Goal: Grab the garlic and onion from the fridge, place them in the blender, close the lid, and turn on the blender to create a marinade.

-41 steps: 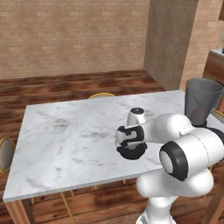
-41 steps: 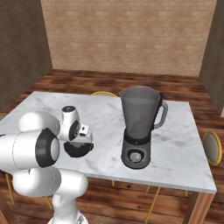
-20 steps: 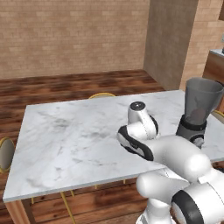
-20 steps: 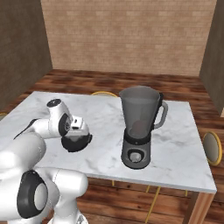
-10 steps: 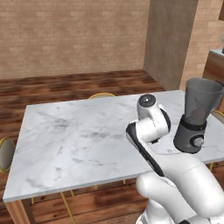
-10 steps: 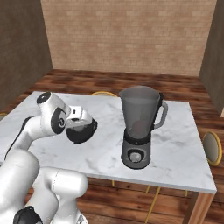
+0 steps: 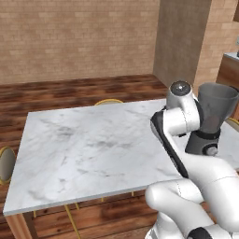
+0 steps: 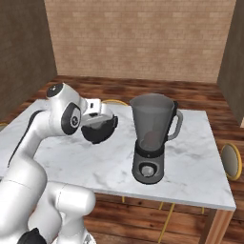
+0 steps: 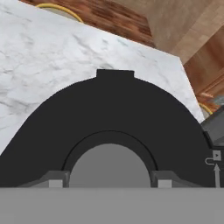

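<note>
The black lid (image 8: 99,128) hangs above the marble table (image 8: 190,164), with my gripper (image 8: 97,116) shut on it, left of the blender (image 8: 152,138). In the hand view the lid (image 9: 113,118) spreads wide in front of the gripper (image 9: 109,178), its small tab pointing away from me. The blender's dark base (image 9: 215,135) sits at the right edge there. The smoky jar stands open-topped, and a reddish round shape, the onion (image 8: 150,138), shows through its lower part. In the left base view my arm partly covers the blender (image 7: 214,114). The garlic is hidden and the fridge is out of view.
Yellow-rimmed chairs stand around the table: one (image 8: 231,161) at its right end, one (image 7: 5,163) at its left end, one (image 7: 109,101) behind the far edge. A brick wall and wooden floor lie beyond. The marble table (image 7: 84,149) stretches wide to the left.
My arm has lifted the lid up off the table and swung it right toward the blender. The blender has not moved.
</note>
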